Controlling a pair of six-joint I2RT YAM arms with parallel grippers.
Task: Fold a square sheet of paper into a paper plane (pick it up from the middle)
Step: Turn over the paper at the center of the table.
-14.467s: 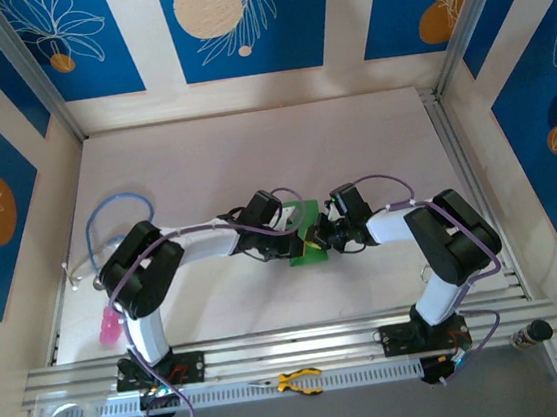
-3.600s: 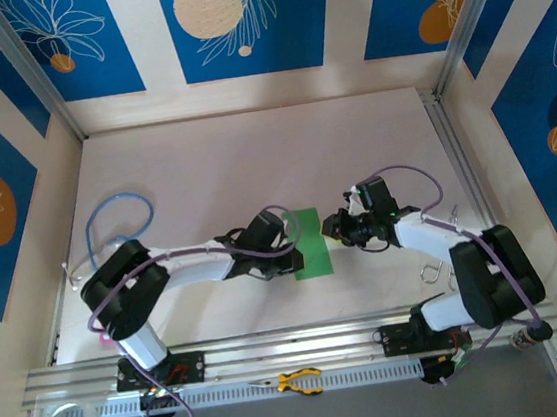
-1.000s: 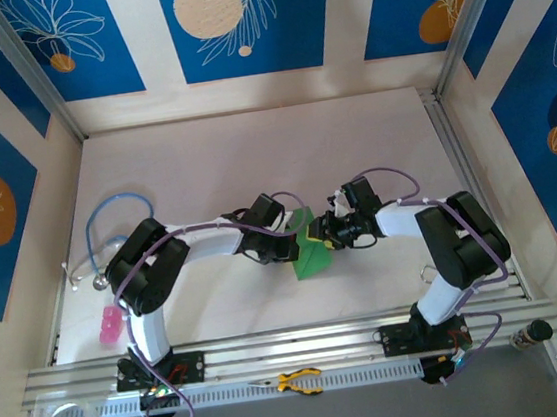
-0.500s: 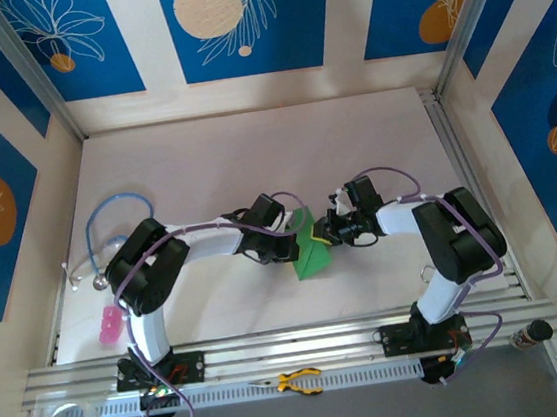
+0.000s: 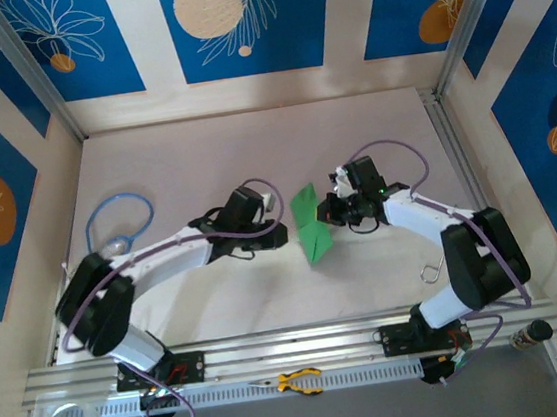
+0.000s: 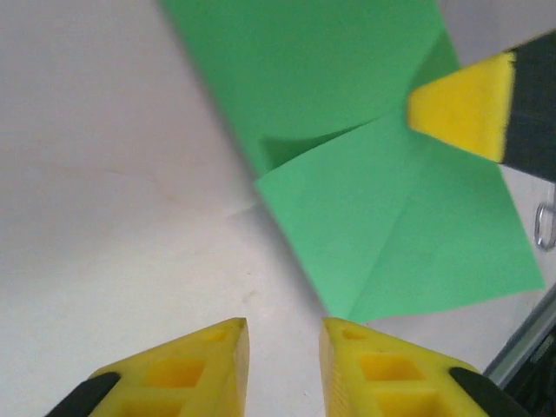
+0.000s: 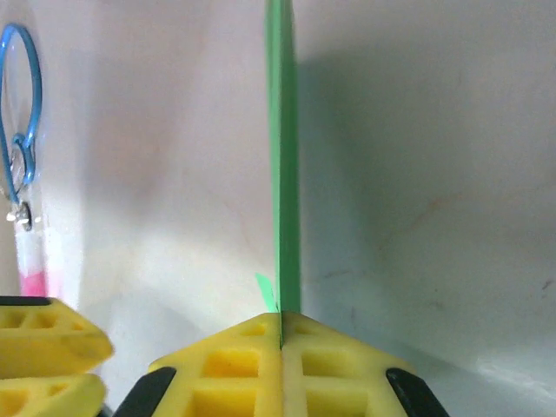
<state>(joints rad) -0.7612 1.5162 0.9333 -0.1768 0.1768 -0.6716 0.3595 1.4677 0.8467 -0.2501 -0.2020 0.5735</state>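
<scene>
Two changes vs. 1 sec ago: left end effector (image 6: 282, 334) has let go and backed off, jaws narrowly apart, empty, while right end effector (image 7: 281, 321) has clamped the part-folded sheet of paper (image 5: 311, 227), on edge near bench (image 5: 202, 157) centre, so handover looks done.

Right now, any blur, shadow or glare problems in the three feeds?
Left wrist: the green paper is soft, its upper flap and left edge smeared; the left gripper is sharper. Right wrist: paper edge-on, throwing a broad shadow to its right, bright patch lower left. Top external: evenly lit, sharp except for the moving left arm, which is blurred.
</scene>
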